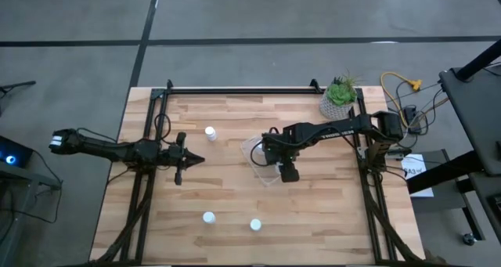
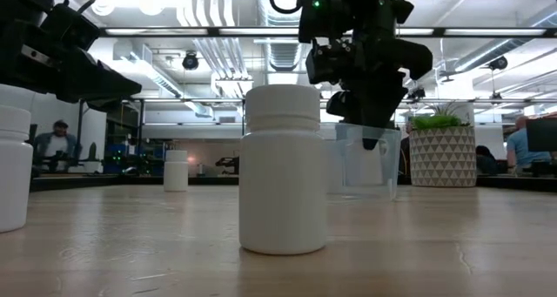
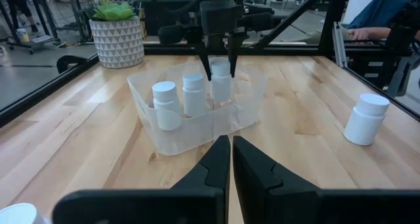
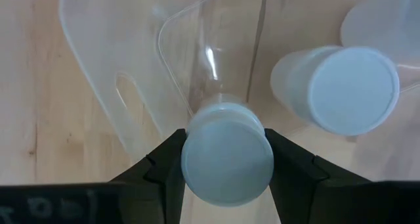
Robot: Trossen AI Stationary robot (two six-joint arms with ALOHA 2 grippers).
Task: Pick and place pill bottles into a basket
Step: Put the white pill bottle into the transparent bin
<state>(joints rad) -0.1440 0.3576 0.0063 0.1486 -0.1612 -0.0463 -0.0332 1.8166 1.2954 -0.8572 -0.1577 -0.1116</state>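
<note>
Right claw [image 3: 220, 65] grips a third bottle [image 3: 221, 79] inside the basket [image 3: 197, 129] at centre, beside two already in, while three wait on the worktop [image 1: 329, 212] at six and eleven o'clock; left claw [image 1: 182, 159] sits clenched, empty.

Grey concrete floor [image 1: 235, 12] surrounds the table; bright ceiling lights [image 2: 165, 1] overhead.

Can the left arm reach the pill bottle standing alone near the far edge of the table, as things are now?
Probably yes. The left gripper waits nearby with shut jaws, the lone bottle stands on bare wood, and the right gripper is busy over the basket.
</note>
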